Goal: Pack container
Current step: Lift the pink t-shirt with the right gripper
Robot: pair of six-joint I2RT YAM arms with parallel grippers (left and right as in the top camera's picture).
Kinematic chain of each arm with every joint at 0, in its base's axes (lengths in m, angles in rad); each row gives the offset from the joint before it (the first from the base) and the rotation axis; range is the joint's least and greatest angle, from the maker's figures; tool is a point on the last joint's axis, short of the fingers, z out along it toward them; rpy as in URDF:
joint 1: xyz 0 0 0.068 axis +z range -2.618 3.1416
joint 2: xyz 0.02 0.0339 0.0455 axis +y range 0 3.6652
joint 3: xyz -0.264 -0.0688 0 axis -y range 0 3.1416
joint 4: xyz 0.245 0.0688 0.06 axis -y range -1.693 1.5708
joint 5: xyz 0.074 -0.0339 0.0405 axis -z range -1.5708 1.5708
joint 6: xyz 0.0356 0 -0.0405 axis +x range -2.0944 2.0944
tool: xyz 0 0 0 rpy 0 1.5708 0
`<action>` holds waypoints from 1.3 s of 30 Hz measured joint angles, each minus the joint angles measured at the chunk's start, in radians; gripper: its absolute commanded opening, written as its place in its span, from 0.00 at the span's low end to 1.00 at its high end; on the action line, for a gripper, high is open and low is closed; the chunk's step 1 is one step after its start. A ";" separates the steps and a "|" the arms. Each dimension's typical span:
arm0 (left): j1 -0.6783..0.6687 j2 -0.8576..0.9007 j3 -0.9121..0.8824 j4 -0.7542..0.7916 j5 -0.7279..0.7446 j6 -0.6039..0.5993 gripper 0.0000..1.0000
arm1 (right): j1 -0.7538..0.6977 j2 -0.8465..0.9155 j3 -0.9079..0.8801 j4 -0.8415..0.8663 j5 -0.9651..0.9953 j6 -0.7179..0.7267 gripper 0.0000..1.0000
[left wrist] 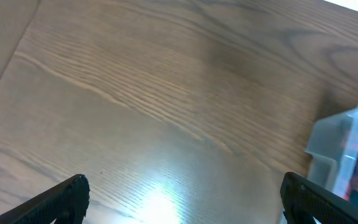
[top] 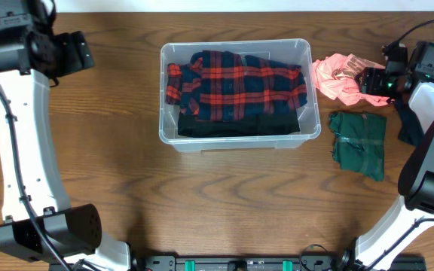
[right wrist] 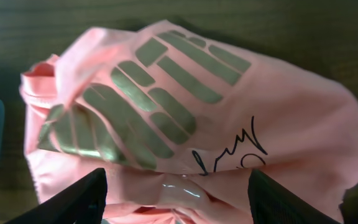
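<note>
Centrally on the table (top: 224,203): container (top: 202,141), holding a plaid shirt (top: 236,84) over dark cloth. To its right, the right gripper (right wrist: 176,186) has its jaws apart astride a pink garment (right wrist: 241,124). The left gripper (left wrist: 184,190), jaws wide, hangs over wood.

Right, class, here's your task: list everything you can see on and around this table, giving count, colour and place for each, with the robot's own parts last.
Clear plastic rectangular bin: one, colourless, table centre.
Plaid fabric shirt: one, red and navy, on top inside the bin.
Dark garment: one, black-looking, in the bin beneath the shirt.
Pink printed garment: one, pink with grey print, on the table right of the bin.
Folded green garment: one, dark green, on the table beside the pink one.
Wooden table: one, brown, under everything.
Left arm: one, white and black, left of the bin, jaws wide apart over bare wood.
Right arm: one, white and black, far right, jaws apart either side of the pink garment.
</note>
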 measured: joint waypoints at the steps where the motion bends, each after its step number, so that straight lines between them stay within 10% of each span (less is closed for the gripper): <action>1: 0.007 0.000 0.000 0.000 -0.001 0.000 0.98 | 0.000 0.006 0.000 0.000 0.003 0.000 0.71; 10: 0.023 0.000 0.000 0.000 -0.007 0.000 0.98 | 0.002 0.039 0.000 0.006 0.023 -0.005 0.57; 20: 0.023 0.000 0.000 0.000 -0.007 0.000 0.98 | 0.019 0.097 0.023 0.022 0.029 -0.008 0.03; 39: 0.023 0.000 0.000 -0.004 -0.007 0.000 0.98 | 0.034 -0.087 0.085 -0.151 0.059 0.021 0.01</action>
